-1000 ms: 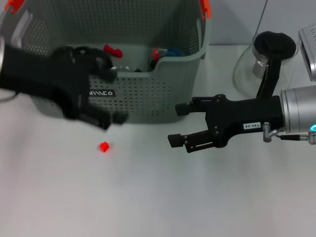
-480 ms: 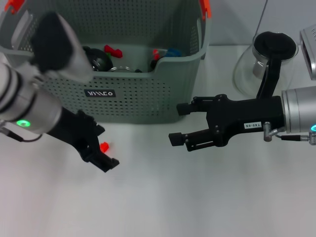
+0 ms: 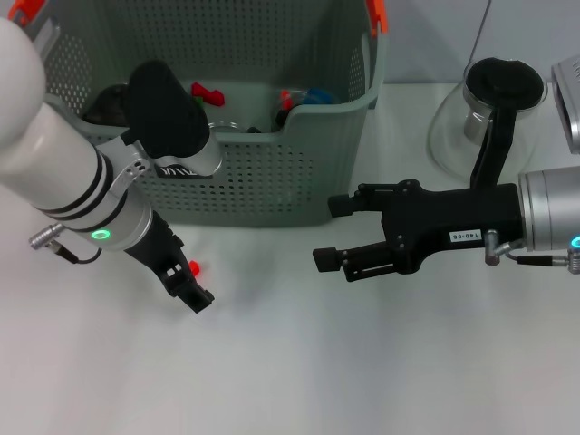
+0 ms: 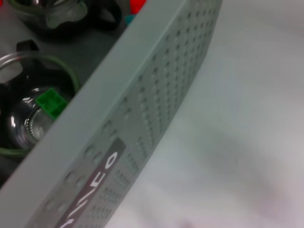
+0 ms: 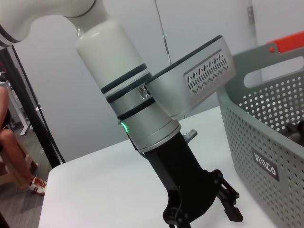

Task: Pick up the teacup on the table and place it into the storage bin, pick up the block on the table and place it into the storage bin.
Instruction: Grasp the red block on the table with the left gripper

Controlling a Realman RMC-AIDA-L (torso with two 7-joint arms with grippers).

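Grey-green, black, white and small spots of red

The storage bin [image 3: 272,172] is grey-green, perforated in rows of dots, with orange handle clips [image 3: 376,16] and a black label [image 4: 90,187]; the block [image 3: 192,268] is red; the table [image 3: 290,362] is white; both grippers, left [image 3: 186,288] and right [image 3: 333,231], are black; a green brick [image 4: 51,102] lies in the bin.

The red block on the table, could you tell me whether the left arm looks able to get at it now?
Probably yes. The left gripper is down at the table with its open fingers beside the block, in front of the bin, and nothing lies between them.
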